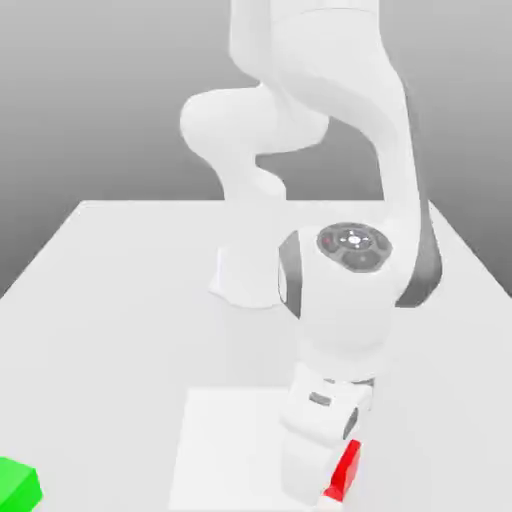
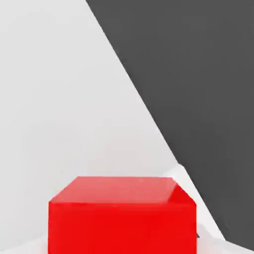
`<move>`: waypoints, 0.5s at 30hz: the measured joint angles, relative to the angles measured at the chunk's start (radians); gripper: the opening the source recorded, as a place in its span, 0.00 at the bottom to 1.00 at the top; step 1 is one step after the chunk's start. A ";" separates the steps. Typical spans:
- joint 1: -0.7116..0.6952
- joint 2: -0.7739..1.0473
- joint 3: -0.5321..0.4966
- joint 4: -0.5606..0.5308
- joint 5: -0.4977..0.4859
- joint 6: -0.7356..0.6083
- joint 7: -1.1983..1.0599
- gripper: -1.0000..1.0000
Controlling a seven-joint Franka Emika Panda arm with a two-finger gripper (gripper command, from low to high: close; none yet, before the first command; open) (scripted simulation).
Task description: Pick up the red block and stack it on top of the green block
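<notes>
The red block (image 1: pixel 343 472) is a small bright red cube near the front of the table in the exterior view, half hidden behind my lowered hand. My gripper (image 1: pixel 318 468) has it between its fingers, my hand covering the exterior view's left of the cube. In the hand view the red block (image 2: pixel 121 216) looms very close, its top and one side face showing. The green block (image 1: pixel 18 485) lies on the table far off at the exterior view's left front corner, well apart from the red one and from my hand.
The white table (image 1: pixel 120 300) carries a paler square patch (image 1: pixel 230 440) under my hand. My arm's base (image 1: pixel 245 280) stands at mid-table behind it. In the hand view the table's edge runs diagonally, with dark floor (image 2: pixel 198 99) beyond.
</notes>
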 joint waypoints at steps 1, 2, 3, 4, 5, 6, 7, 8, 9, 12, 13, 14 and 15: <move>0.004 -0.033 -0.006 -0.005 -0.010 -0.028 0.008 0.00; 0.007 -0.068 -0.011 -0.011 -0.020 -0.057 0.015 0.00; 0.005 -0.097 -0.019 -0.013 -0.026 -0.086 0.022 0.00; -0.019 -0.097 -0.042 0.007 -0.017 -0.111 0.032 0.00; -0.046 -0.089 -0.067 0.029 -0.004 -0.131 0.040 0.00; -0.073 -0.080 -0.091 0.051 0.008 -0.149 0.047 0.00; -0.100 -0.071 -0.115 0.072 0.021 -0.165 0.054 0.00; -0.126 -0.062 -0.138 0.091 0.033 -0.180 0.060 0.00; -0.152 -0.054 -0.160 0.111 0.045 -0.195 0.067 0.00; -0.229 -0.034 -0.227 0.165 0.080 -0.235 0.085 0.00; -0.254 -0.028 -0.249 0.182 0.090 -0.247 0.092 0.00; -0.282 -0.012 -0.267 0.204 0.107 -0.254 0.095 0.00; -0.314 0.016 -0.279 0.230 0.132 -0.254 0.094 0.00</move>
